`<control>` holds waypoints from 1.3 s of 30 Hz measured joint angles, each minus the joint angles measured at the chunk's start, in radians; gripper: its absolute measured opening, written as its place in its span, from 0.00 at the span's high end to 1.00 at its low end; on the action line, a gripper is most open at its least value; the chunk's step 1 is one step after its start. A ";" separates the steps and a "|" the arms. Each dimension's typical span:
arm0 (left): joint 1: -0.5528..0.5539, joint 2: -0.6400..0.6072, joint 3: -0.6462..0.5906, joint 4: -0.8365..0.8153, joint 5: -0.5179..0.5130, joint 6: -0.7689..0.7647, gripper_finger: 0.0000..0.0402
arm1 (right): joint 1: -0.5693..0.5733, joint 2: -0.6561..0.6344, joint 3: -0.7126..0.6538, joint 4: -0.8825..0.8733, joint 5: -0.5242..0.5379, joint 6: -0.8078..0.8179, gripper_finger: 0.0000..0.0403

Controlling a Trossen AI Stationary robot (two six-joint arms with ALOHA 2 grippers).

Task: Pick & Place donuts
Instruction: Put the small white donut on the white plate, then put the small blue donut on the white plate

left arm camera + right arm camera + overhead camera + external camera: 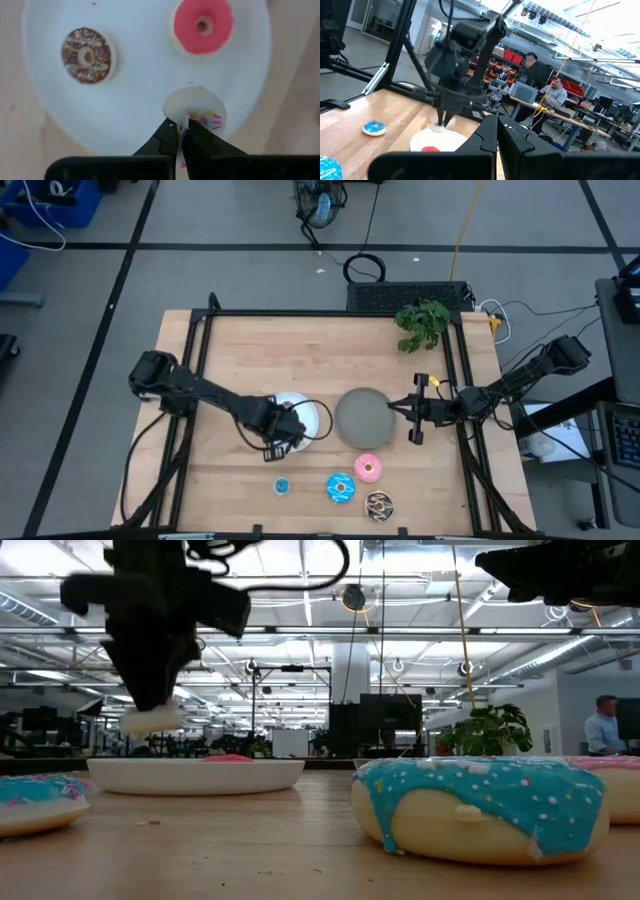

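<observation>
Held donut: a tiny white-iced toy ring with pink sprinkles (pixel 196 111), pinched at its rim and hanging just above the near edge of the white plate.
Left gripper: left gripper (pixel 181 131) was over the round white plastic plate (pixel 140 110) at mid-table left, fingers drawn nearly together on the ring's edge.
Already on the white plate: a tiny brown-iced ring with sprinkles (pixel 87 55) and a tiny red-iced ring (pixel 203 26), lying flat and well apart.
Waiting on the near table: a tiny blue ring (pixel 282 486) at left, then a larger blue-iced donut (pixel 340 487), a larger pink donut (pixel 368 468) and a larger brown sprinkled donut (pixel 379 503), grouped near one another.
Handling, as a judgement: the rings look light, stiff and smooth, so likely slippery; an edge pinch across icing and base, or one finger through the hole on the larger ones, seems safest.
Right gripper: right gripper (pixel 414 420) hovered at the right edge of the round grey plate (pixel 362 417), fingers shut and empty.
Far side: a green leafy plant sprig (pixel 422 323) lay at the far right of the wooden table (pixel 250 340).
</observation>
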 joint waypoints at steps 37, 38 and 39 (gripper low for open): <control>-0.050 -0.003 0.121 -0.014 0.049 -0.029 0.30 | 0.000 0.000 0.000 0.001 0.000 -0.006 1.00; -0.062 -0.003 0.132 -0.017 0.039 -0.029 0.31 | 0.000 0.000 0.000 -0.002 0.000 -0.002 1.00; -0.076 -0.003 0.145 -0.021 0.032 -0.025 0.33 | 0.000 0.000 0.000 -0.004 0.000 0.007 1.00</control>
